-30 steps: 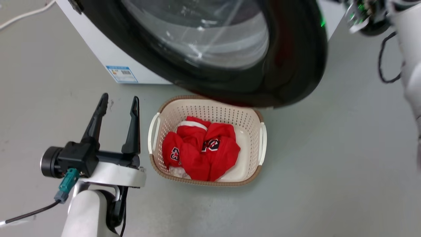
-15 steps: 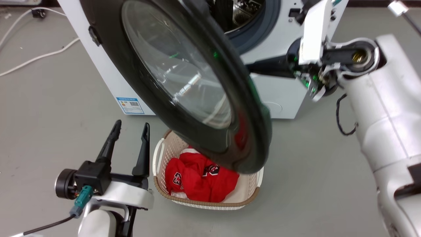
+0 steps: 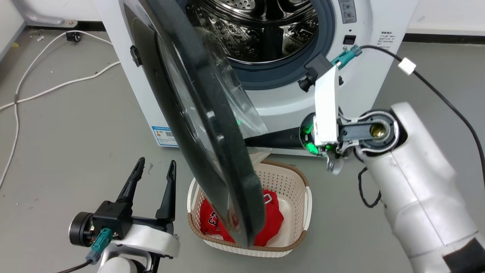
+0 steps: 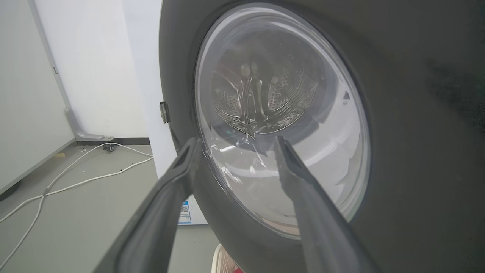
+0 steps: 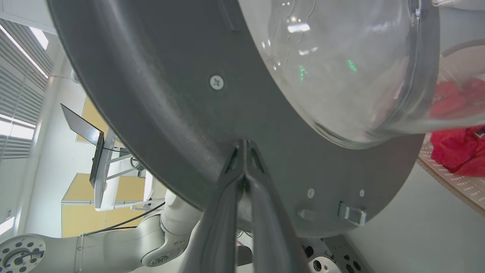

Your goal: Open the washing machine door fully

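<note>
The washing machine door stands swung out to the left, nearly edge-on in the head view, its clear glass bowl bulging toward the machine. Behind it the steel drum opening lies exposed. My right gripper is shut, its long fingers reaching left with the tips against the door's inner grey face; the right wrist view shows the right gripper closed tip to tip on that face. My left gripper is open at lower left, holding nothing. In the left wrist view the left gripper points at the door's outer glass.
A beige basket holding a red garment sits on the floor beneath the door's lower edge. White cables trail over the grey floor at left. The white machine front stands behind my right wrist.
The camera has tilted up, bringing the drum into view. The door has swung from facing me to nearly edge-on, with the shut right gripper following against its inner face. The left gripper stays open.
</note>
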`<state>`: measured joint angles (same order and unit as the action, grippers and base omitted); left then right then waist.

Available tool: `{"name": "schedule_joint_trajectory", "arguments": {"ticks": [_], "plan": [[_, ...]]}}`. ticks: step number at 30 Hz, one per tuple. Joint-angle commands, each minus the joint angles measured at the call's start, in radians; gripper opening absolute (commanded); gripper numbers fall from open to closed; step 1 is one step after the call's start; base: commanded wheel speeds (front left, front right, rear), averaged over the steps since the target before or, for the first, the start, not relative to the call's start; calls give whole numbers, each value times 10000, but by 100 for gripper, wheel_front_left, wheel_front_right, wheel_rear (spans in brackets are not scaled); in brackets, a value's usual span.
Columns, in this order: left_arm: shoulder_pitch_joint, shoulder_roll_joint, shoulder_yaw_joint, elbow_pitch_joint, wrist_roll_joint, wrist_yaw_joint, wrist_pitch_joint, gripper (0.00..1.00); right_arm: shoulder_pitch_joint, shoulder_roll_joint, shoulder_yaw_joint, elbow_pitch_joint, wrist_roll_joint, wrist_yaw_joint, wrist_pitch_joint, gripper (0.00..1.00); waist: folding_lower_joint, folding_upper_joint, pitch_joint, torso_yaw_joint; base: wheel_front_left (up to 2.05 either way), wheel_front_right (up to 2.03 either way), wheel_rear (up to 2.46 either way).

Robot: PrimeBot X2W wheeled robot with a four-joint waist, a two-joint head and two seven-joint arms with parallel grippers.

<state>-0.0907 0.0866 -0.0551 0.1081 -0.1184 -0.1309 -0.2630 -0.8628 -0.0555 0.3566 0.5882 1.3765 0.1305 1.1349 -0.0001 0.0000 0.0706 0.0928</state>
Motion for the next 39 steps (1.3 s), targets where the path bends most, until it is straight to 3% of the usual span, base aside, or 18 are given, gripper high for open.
{"name": "schedule_joint_trajectory", "arguments": {"ticks": [1, 6, 11, 16, 17, 18, 22, 29, 33, 39], "plan": [[79, -24, 65, 2, 30, 3, -24, 100, 352, 87, 125, -305, 139, 4, -154, 0, 1, 0, -12, 19, 0, 0, 0], [139, -101, 193, -25, 32, 3, -24, 100, 1127, 66, 197, -1175, 304, 4, -1218, 0, 1, 0, -11, -12, 0, 0, 0], [186, -182, 398, -112, 42, 4, -24, 100, 2037, 45, -589, -1589, -894, 2, -4512, 0, 1, 0, 1, -138, 0, 0, 0], [242, -220, 532, -154, 71, 5, -24, 100, 3009, 58, -1586, -1904, -933, 2, -7493, 0, 1, 0, -9, -332, 0, 0, 0], [265, -231, 551, -153, 87, 5, -24, 100, 3266, 56, -1729, -1967, -1006, 2, -7939, 42, 1, 0, -21, -367, 0, 0, 0], [281, -236, 580, -151, 99, 5, -24, 100, 3516, 57, -1825, -2067, -1040, 2, -8316, 100, 1, 0, -31, -406, 0, 0, 0], [363, -241, 690, -126, 113, 4, -24, 100, 4533, 58, -2383, -2595, -1115, 2, -9859, 100, 1, 0, -104, -536, 0, 0, 0], [493, -236, 745, -131, 184, 4, -24, 100, 6444, 49, -3093, -3436, -2256, 4, -12589, 100, 1, 0, -211, -623, 0, 0, 0], [509, -210, 774, -122, 172, 4, -24, 100, 7211, -12, -3538, -3791, -3693, 2, -13755, 100, 1, 0, -253, -652, 0, 0, 0], [524, -199, 841, -159, 198, 4, -24, 100, 7802, 33, -4819, -5363, -7773, 2, -14000, 100, 1, 0, -289, -704, 0, 0, 0]]}}
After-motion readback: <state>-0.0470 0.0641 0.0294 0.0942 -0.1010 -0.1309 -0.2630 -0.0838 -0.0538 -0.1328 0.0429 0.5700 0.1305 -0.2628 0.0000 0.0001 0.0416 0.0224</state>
